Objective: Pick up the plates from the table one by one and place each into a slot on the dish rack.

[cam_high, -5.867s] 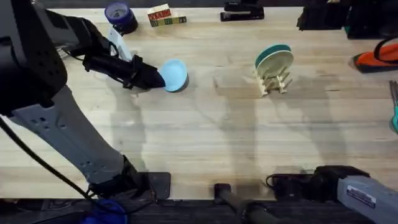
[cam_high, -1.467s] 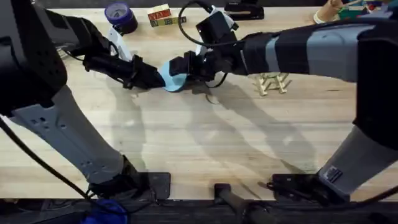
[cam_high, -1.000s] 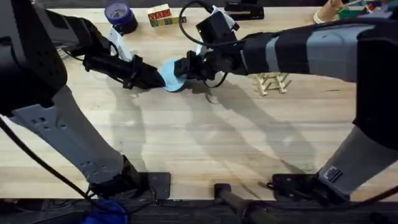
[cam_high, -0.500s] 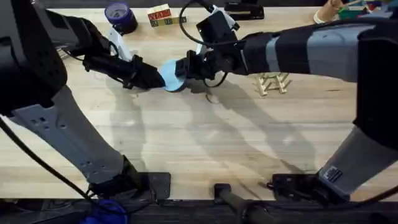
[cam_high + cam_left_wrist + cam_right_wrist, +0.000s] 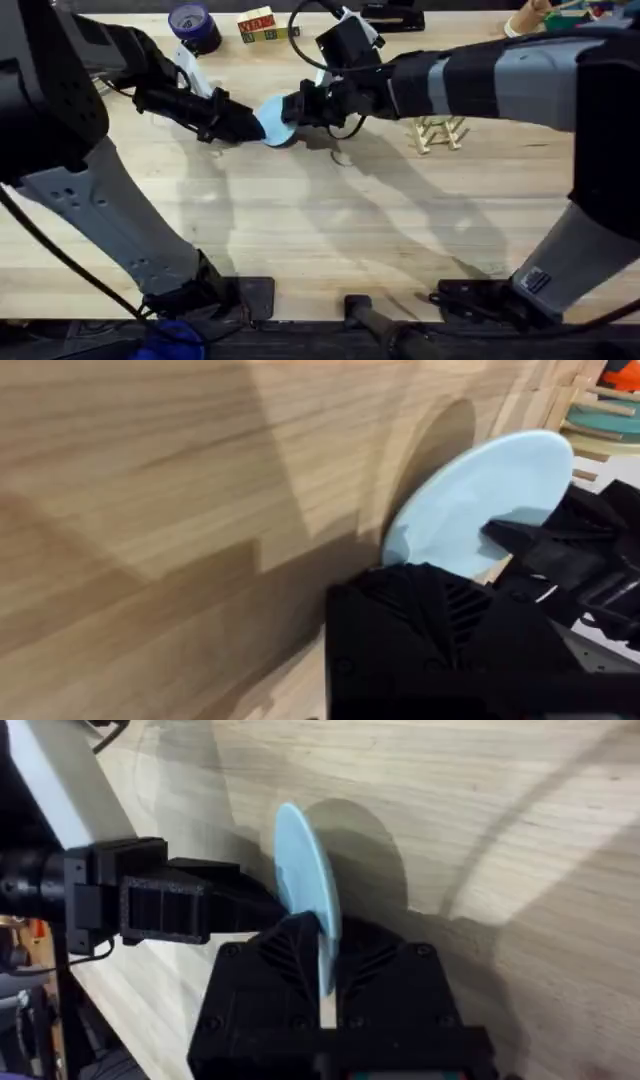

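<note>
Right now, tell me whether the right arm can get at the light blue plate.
Likely yes: the right gripper already has its fingers astride the light blue plate, whose other edge sits in the left gripper. Nothing stands between.

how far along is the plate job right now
Done: a teal plate already stands in the dish rack, with what looks like a cream one beside it. In hand: the light blue plate is on the table, on edge, with the jaws of both the left gripper and the right gripper on it, apparently a handover. Left: slotting it into the rack.
</note>
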